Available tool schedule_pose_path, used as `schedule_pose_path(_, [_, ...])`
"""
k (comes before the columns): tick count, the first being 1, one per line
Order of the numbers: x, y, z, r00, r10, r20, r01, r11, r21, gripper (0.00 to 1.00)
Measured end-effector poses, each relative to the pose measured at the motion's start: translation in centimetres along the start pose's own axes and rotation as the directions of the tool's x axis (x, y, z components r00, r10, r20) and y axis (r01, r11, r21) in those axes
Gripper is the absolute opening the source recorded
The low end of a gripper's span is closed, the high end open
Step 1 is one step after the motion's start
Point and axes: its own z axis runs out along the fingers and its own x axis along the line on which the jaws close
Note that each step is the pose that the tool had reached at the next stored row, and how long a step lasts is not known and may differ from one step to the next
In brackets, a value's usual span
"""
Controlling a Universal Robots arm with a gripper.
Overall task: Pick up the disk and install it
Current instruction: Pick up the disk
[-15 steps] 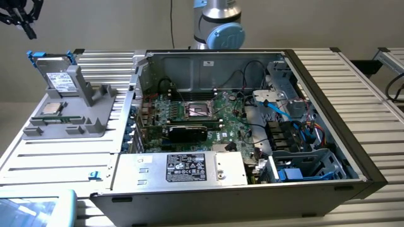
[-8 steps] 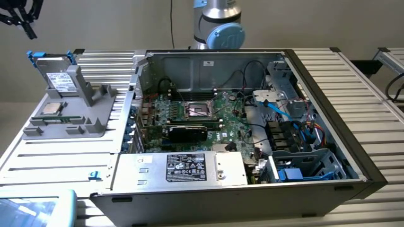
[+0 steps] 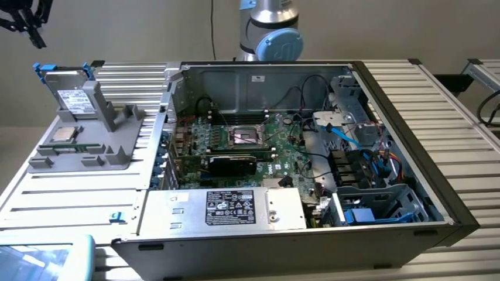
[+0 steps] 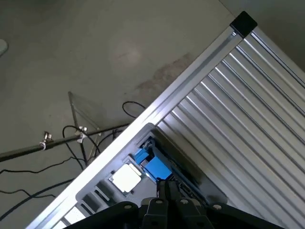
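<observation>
On the ribbed aluminium table we see an open black metal computer case. At the exterior view's left, the blue-framed silver-grey rectangular disk stands upright in a grey plastic holder. Our black gripper hangs above it, fingers clenched on nothing.

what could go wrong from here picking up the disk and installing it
The gripper is shut above the upright silver-grey hard drive in its blue plastic frame; lowered so, it may strike it. An off-centre grasp could tip it in the grey plastic stand. Blue cables in the open dark computer case might snag it.
</observation>
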Motion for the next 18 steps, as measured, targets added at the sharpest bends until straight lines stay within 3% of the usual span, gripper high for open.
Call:
schedule_pose_path(5, [0.00, 0.00, 0.00, 0.9960, -0.090, -0.0019, 0.090, 0.9960, 0.0002, 0.11])
schedule_pose_path(9, [0.00, 0.00, 0.00, 0.9867, -0.162, -0.0034, 0.162, 0.9867, 0.0003, 0.11])
schedule_pose_path(14, [0.00, 0.00, 0.01, 0.9678, -0.252, -0.0054, 0.252, 0.9678, 0.0001, 0.11])
schedule_pose_path(18, [0.00, 0.00, 0.01, 0.9470, -0.321, -0.0070, 0.321, 0.9470, 0.0000, 0.11])
